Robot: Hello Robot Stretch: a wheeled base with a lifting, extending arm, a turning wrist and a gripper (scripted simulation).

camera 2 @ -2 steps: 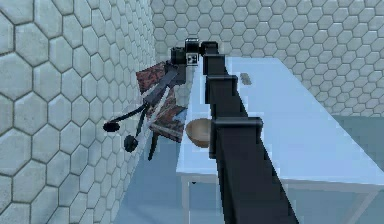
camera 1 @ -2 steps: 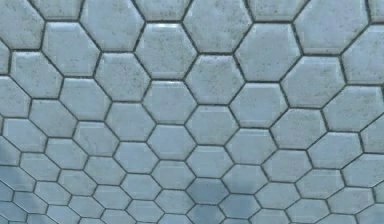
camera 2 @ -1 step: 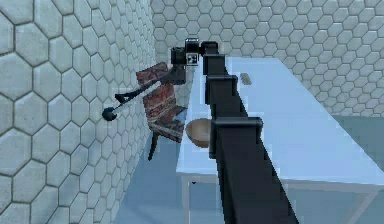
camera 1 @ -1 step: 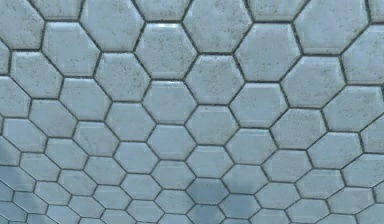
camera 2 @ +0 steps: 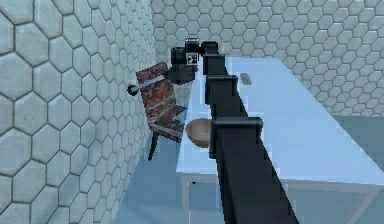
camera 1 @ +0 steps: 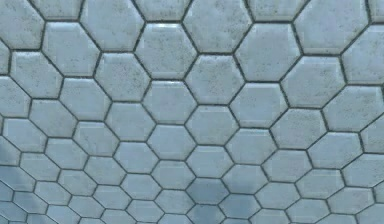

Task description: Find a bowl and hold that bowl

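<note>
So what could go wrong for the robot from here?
The bowl sits near the table edge, close beside the arm; a sweep may knock it off.
The tool is out by the chair, past the bowl; it might catch the chair.
Driving ahead may hit the wall.

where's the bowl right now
In the arm side view, the brown bowl sits on the white table near its left edge, just left of the dark arm, with the patterned chair beyond it.

Forward view close on wall (camera 1: 190, 110); side along table (camera 2: 300, 130)
</note>
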